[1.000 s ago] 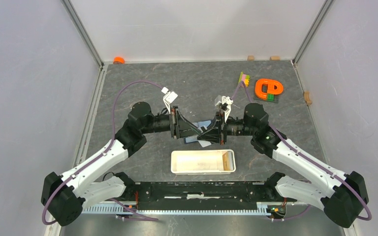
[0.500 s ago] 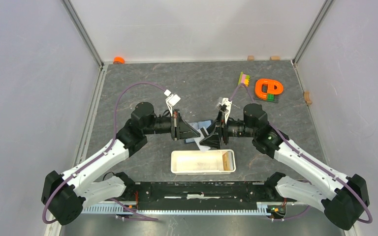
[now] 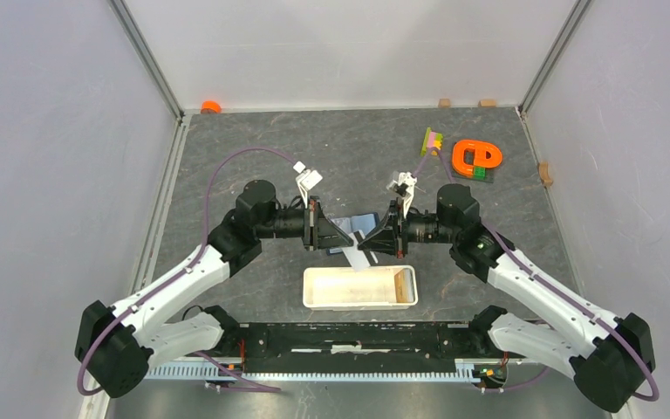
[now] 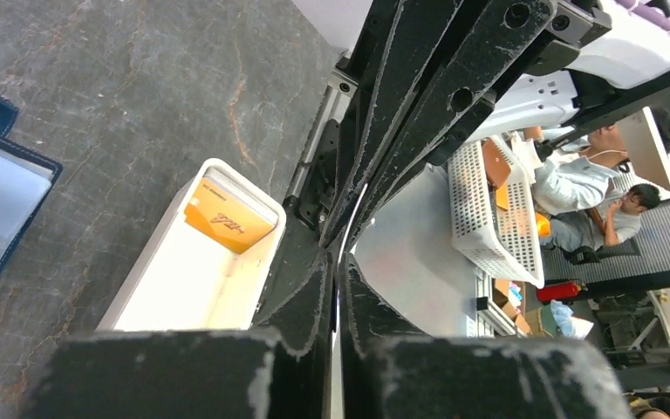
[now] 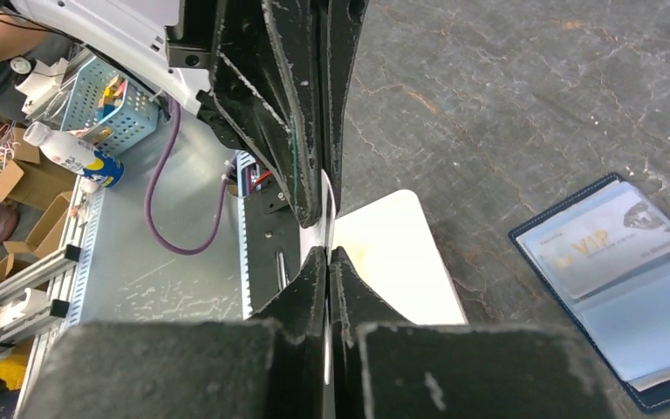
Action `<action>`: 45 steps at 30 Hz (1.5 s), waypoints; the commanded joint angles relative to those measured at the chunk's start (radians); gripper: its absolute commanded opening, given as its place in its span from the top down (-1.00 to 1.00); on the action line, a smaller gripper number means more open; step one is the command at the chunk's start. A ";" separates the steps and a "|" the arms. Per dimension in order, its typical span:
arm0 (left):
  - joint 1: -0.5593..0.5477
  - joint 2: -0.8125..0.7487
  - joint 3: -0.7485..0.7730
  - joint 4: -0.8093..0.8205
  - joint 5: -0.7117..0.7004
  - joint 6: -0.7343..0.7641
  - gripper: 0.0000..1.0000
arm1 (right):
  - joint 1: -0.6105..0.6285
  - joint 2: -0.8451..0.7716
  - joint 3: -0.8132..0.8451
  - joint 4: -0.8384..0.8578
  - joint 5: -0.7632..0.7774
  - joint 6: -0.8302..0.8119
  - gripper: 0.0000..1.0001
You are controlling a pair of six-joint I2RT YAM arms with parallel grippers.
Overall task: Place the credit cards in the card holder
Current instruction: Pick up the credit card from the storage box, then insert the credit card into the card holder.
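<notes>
Left gripper [image 3: 348, 243], part open a second ago, is now being held closed on the credit card [image 3: 357, 257]. Right gripper [image 3: 369, 247], flung wide meanwhile, is being clamped back onto the same card's edge. The two grippers are being held close together; more of the card holder [image 3: 362, 222] is being exposed.

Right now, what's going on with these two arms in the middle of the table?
The two arms meet above the open card holder, behind the white tray. The left gripper and the right gripper are both shut on one whitish credit card, held on edge between them. The holder lies flat with a VIP card in one sleeve. The tray holds an orange card.
</notes>
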 commanded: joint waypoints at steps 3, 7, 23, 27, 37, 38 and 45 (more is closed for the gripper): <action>0.034 0.035 0.110 -0.206 -0.157 0.096 -0.32 | -0.037 0.081 0.068 -0.111 0.240 -0.031 1.00; 0.141 0.092 0.103 -0.285 -0.311 0.039 -0.68 | -0.126 0.218 0.092 -0.134 0.300 0.054 1.00; 0.184 0.482 0.127 -0.290 -0.459 0.000 -0.27 | -0.169 0.692 0.204 0.005 0.306 0.259 1.00; 0.184 0.545 0.146 -0.287 -0.459 0.016 -0.22 | -0.172 0.749 0.230 -0.005 0.311 0.271 1.00; 0.186 0.647 0.175 -0.268 -0.459 0.045 -0.09 | -0.186 0.822 0.239 -0.021 0.293 0.272 1.00; 0.186 0.655 0.180 -0.269 -0.461 0.049 -0.08 | -0.189 0.826 0.236 -0.018 0.290 0.273 1.00; 0.187 0.702 0.195 -0.272 -0.476 0.076 0.03 | -0.194 0.859 0.227 0.030 0.248 0.283 1.00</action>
